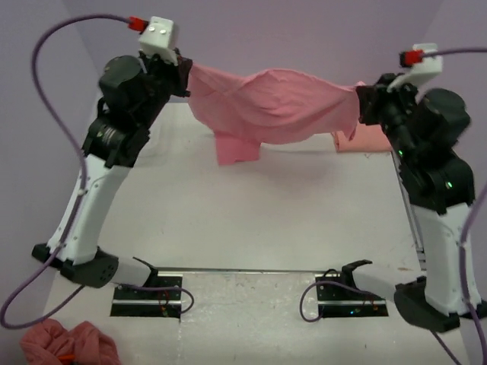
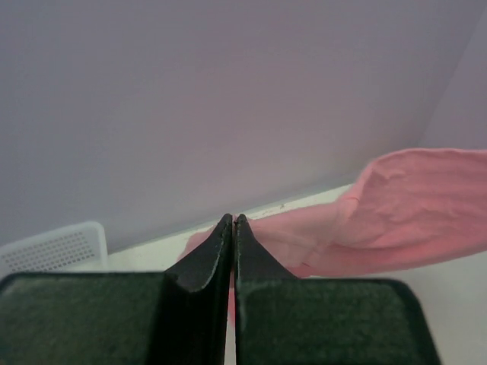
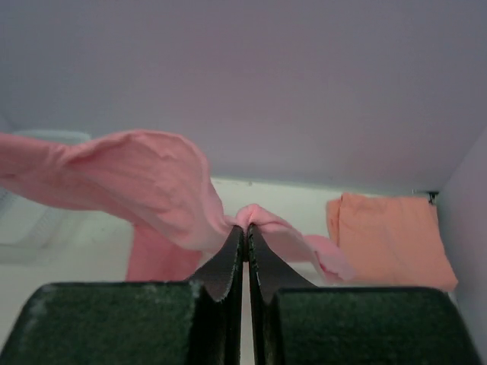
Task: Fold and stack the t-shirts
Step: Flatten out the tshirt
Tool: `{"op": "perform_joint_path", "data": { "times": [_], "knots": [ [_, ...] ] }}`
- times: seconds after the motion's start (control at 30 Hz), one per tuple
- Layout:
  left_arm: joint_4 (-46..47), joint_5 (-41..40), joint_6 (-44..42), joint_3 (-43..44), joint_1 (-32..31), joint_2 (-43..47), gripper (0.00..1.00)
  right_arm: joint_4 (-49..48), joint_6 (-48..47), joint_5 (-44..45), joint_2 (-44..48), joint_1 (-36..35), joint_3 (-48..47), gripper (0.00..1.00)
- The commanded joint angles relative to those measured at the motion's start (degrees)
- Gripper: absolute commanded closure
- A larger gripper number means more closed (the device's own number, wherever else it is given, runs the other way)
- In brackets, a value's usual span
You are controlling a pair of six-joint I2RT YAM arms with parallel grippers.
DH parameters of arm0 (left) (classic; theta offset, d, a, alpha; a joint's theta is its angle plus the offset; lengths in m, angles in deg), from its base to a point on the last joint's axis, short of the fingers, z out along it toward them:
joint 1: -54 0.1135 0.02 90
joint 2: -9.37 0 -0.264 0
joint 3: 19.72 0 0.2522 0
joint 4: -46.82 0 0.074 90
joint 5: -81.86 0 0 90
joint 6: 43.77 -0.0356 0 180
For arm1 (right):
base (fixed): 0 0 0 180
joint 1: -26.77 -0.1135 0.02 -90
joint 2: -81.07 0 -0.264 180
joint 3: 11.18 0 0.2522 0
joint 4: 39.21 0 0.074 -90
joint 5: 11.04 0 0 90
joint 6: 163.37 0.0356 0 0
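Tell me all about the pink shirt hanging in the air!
The pink shirt is soft, thin, plain cloth, and wrinkled. It hangs stretched between the left hand and the right hand, each pinched shut on an end. The middle sags, and one part dangles toward the white table.

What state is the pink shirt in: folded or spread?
Spread, not folded. The pink shirt hangs stretched in the air between the left pincer and the right pincer, each shut on one end, its middle sagging.
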Motion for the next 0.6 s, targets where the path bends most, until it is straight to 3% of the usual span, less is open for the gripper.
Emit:
{"op": "perform_joint_path", "data": {
  "times": [0.0, 0.1, 0.27, 0.37, 0.57],
  "knots": [
    [3.9, 1.7, 4.4, -4.7, 0.0, 14.1, 1.00, -1.8, -1.7, 2.4, 10.1, -3.6, 4.1, 1.00],
    [4.1, 3.6, 5.8, -7.8, 0.0, 21.3, 1.00, -0.4, -1.3, 0.4, 17.2, -5.1, 4.3, 1.00],
    [5.8, 7.5, 5.3, -8.4, 0.0, 25.9, 1.00, 3.0, 0.9, -2.7, 20.6, -5.1, -0.3, 1.00],
    [4.6, 4.4, 3.3, -4.7, 0.0, 22.2, 1.00, 3.7, 2.1, -2.8, 16.3, -5.1, -3.3, 1.00],
    [7.0, -2.4, -2.6, 0.6, 0.3, 4.0, 1.00, 2.3, -0.4, -0.7, -3.4, -4.3, -10.8, 1.00]
  ]
}}
